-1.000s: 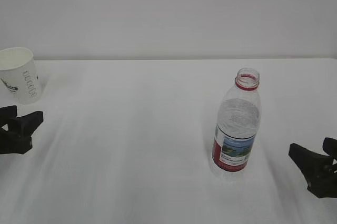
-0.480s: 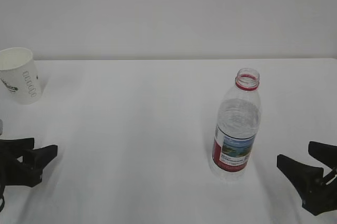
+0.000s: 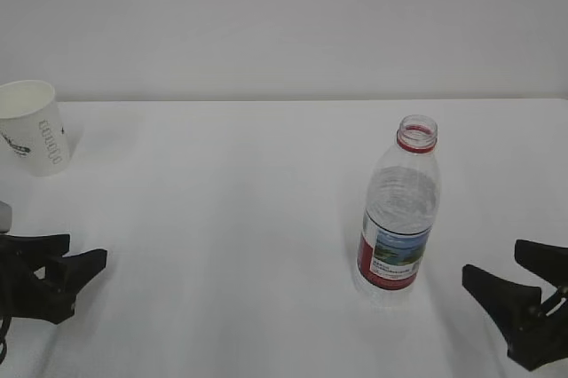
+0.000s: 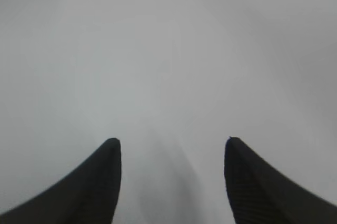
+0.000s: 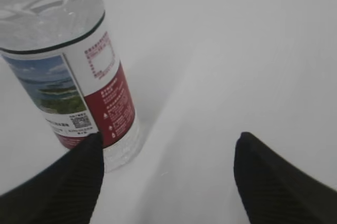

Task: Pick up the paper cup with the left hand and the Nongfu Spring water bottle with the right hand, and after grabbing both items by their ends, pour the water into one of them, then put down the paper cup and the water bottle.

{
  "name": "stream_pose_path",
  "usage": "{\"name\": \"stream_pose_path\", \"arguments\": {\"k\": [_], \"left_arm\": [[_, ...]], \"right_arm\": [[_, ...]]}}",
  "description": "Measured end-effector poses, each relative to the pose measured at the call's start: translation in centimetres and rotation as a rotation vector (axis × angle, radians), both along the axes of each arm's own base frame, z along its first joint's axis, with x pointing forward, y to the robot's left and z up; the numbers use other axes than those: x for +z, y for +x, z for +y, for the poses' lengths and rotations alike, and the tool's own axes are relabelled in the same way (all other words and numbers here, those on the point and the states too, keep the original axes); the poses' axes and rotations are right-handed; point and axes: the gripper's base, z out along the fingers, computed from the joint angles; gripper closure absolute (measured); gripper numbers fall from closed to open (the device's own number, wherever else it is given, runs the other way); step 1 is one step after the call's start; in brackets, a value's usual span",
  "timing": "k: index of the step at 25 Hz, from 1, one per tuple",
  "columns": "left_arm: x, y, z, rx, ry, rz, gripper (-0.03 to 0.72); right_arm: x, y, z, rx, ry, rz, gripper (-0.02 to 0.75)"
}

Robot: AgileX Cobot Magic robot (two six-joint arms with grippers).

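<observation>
The white paper cup (image 3: 34, 138) stands upright at the far left of the table, untouched. The Nongfu Spring water bottle (image 3: 399, 214) stands upright right of centre, uncapped, with a red label; the right wrist view shows it (image 5: 68, 71) close at the left. My left gripper (image 3: 75, 258) hovers low at the left edge, well in front of the cup, open and empty (image 4: 171, 142). My right gripper (image 3: 501, 267) is at the lower right, open and empty (image 5: 168, 137), just right of the bottle's base. Water fills the bottle's lower part.
A white cloth-covered table (image 3: 222, 245) stretches between the cup and the bottle. A plain pale wall (image 3: 284, 23) stands behind the table's far edge.
My left gripper has moved down and right, away from the cup. My right gripper has shifted left toward the bottle. Cup and bottle have not moved.
</observation>
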Motion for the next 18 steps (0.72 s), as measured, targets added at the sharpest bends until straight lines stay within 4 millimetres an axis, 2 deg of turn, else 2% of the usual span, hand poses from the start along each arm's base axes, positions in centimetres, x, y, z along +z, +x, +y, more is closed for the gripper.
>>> {"name": "stream_pose_path", "arguments": {"k": [5, 11, 18], "left_arm": [[0.0, -0.1, -0.3, -0.036, -0.001, 0.000, 0.237], [0.0, -0.2, -0.3, -0.042, -0.002, 0.000, 0.237], [0.0, -0.2, -0.3, -0.044, -0.002, 0.000, 0.237]], "right_arm": [[0.0, -0.6, 0.9, 0.164, -0.070, -0.040, 0.158], [0.5, 0.6, 1.2, 0.204, -0.076, -0.090, 0.157], [1.1, 2.0, 1.5, 0.203, 0.010, -0.087, 0.153]]}}
